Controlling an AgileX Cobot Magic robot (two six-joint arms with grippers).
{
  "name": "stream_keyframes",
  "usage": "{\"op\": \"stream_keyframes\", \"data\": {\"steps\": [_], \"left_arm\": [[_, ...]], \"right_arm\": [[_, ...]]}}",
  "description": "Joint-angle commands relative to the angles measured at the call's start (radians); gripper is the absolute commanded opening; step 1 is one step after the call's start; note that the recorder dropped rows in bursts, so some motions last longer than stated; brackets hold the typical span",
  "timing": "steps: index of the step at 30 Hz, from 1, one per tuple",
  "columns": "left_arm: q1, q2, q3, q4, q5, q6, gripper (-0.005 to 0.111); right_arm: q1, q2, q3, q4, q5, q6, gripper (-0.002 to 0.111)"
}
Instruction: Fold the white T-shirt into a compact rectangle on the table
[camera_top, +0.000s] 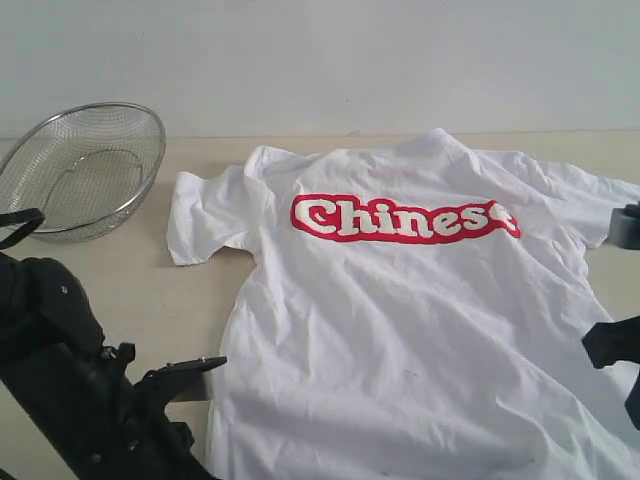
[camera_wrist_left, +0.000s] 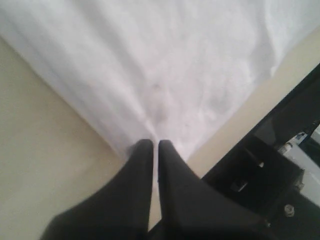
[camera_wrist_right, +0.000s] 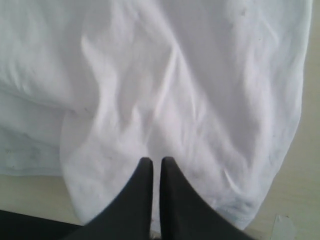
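Beige table (camera_top: 150, 290) bears spread white T-shirt (camera_top: 400, 330), left gripper (camera_wrist_left: 155, 143) and right gripper (camera_wrist_right: 153, 160) shut.

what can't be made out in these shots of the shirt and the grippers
- T-shirt hem: cut off by the exterior view's bottom edge.
- Left gripper, right gripper: both shut; their own tips hide whether cloth is pinched, wrist views.
- Mesh bowl: left rim cut off by the exterior view's edge.

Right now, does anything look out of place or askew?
Nothing damaged or spilled. The T-shirt lies slightly askew, its red band slanting, fabric wrinkled. A mesh bowl sits tipped at the table's far left, apart from the T-shirt.
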Motion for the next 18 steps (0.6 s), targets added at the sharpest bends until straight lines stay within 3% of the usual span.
{"op": "stream_keyframes", "data": {"steps": [1,5,12,18], "left_arm": [[-0.005,-0.006,-0.002,-0.168,0.000,0.116,0.004],[-0.005,0.008,-0.002,-0.204,0.034,0.152,0.004],[-0.005,0.108,-0.002,-0.174,-0.024,0.134,0.004],[-0.003,0.106,0.000,-0.032,-0.061,0.024,0.004]], "right_arm": [[-0.001,0.000,-0.003,0.015,-0.009,-0.018,0.000],[-0.001,0.000,-0.003,0.015,-0.013,-0.022,0.000],[-0.001,0.000,-0.003,0.017,-0.014,-0.022,0.000],[-0.001,0.000,-0.003,-0.004,0.018,-0.024,0.000]]}}
